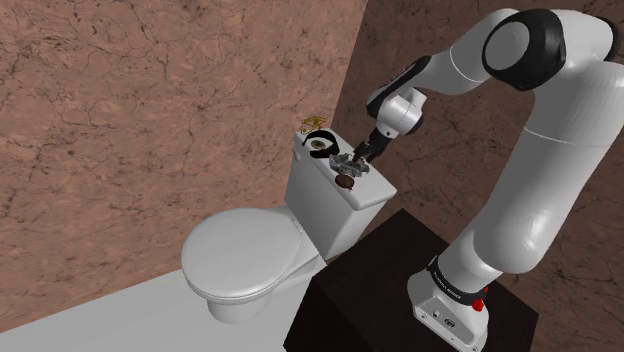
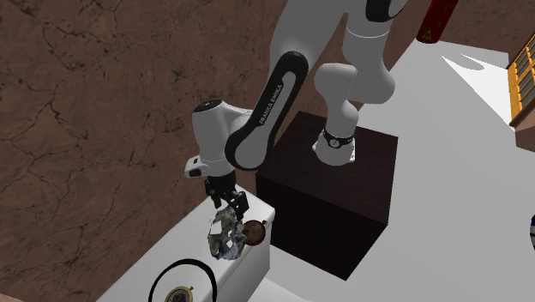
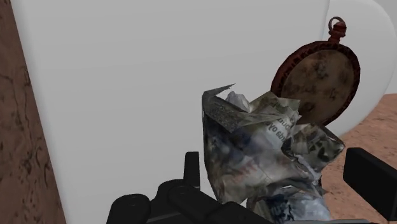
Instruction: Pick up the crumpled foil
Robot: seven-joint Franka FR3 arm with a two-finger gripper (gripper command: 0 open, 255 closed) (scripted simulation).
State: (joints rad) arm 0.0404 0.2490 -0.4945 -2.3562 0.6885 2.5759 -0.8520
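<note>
The grey-and-white crumpled wad point(image 3: 267, 153) carries dark, newsprint-like lettering and olive-brown smudges (the letters are too broken to read). The round pocket watch point(image 3: 316, 76) has a dull red-brown rim and a mottled tan-and-brown face. The smooth, glossy toilet point(image 1: 240, 255) is plain white, and the flat floor point(image 1: 100, 310) is pale grey. The rough walls point(image 1: 130, 120) are reddish brown, veined with thin dark cracks. The box-shaped stand point(image 1: 380, 270) is near black with a faint maroon tinge. The robot arm point(image 1: 560, 130) is white with black joints, and its two-finger gripper point(image 3: 280, 172) is black all over.
</note>
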